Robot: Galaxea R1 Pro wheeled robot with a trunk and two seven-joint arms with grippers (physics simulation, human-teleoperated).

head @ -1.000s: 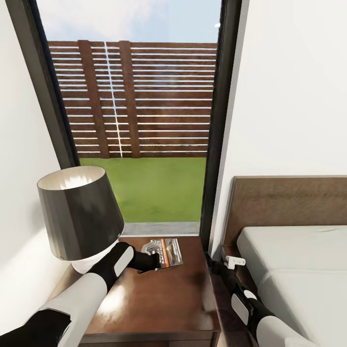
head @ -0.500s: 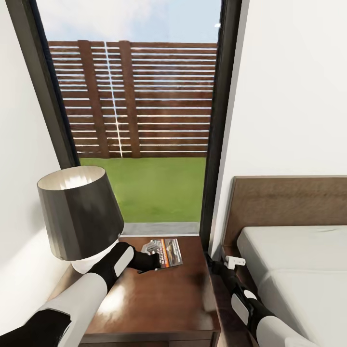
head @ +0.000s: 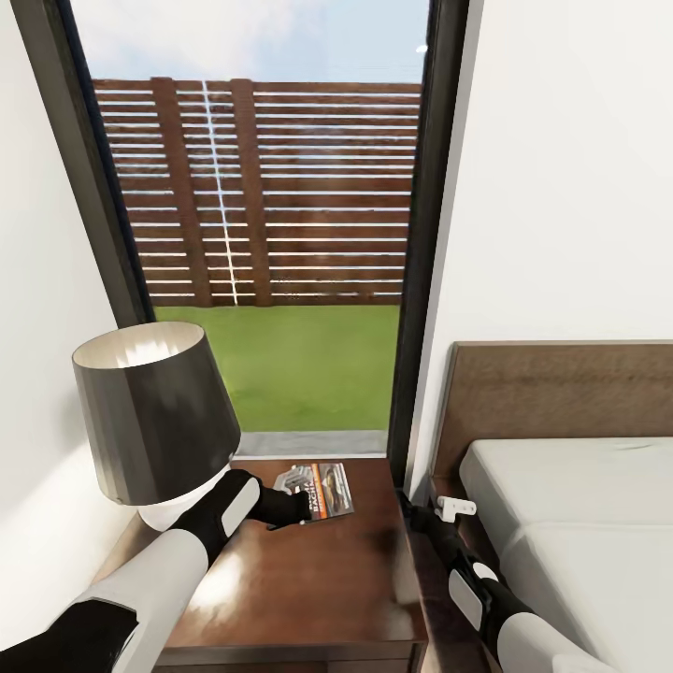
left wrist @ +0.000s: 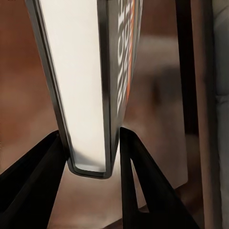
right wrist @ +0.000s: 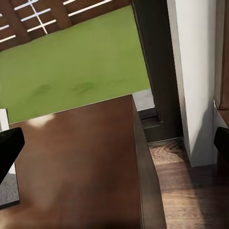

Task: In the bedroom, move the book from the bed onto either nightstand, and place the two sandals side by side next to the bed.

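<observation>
From the head view, your left gripper [head: 297, 505] is at the near edge of the book [head: 322, 488], which lies toward the far edge of the nightstand [head: 308, 579] worktop, about midway along it and just beside the lamp [head: 154, 421]. The book looks flat on the wood or very nearly so, which suits a release: it is right by the worktop's far edge, but lying flat it should not slide off. Your right arm [head: 486, 598] reaches down into the gap between the nightstand and the bed [head: 579, 523], probably parked there to stay clear of the placing. Whether its gripper is spread or pressed together you cannot tell from here.

In the left wrist view, the two dark fingers [left wrist: 28, 181] sit on either side of the book's end, one against each cover, so the gripper is pinching the book [left wrist: 90, 95]. The hold is at the very end, enough to steer it but easy to let go.

The right wrist view looks across the nightstand [right wrist: 76, 162] top toward the window [right wrist: 152, 62], with a white edge of the book [right wrist: 7, 157] at the side. The sandals remain for later.
</observation>
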